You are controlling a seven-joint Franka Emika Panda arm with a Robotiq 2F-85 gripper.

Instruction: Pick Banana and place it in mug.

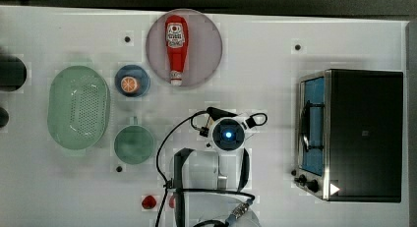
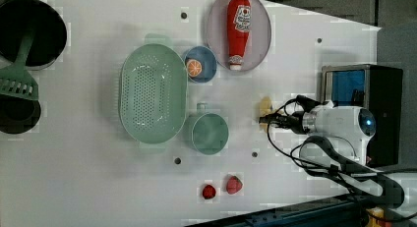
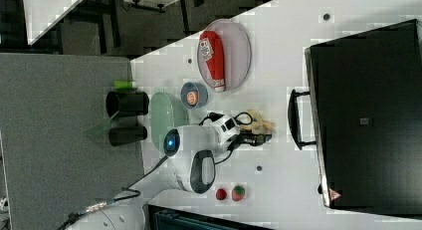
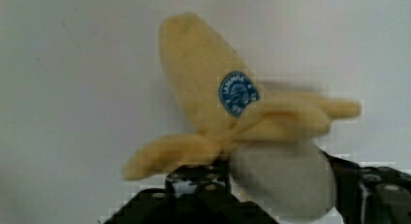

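Right up close in the wrist view, the banana is lying on the white desk, with a blue sticker on it and its peel flaps spreading out to the sides. The black fingers of the claw are sitting on either side of the banana's pale peeled end. I cannot tell whether the claw is squeezing the banana or just standing partly open around it.

From the left view, the claw is reaching down at the banana, which is lying between the mug and the toaster oven, well apart from the mug. The mug is standing just beside the colander. Two strawberries are lying near the desk's edge. A ketchup bottle is lying on a plate, and a blue bowl is holding an orange slice.
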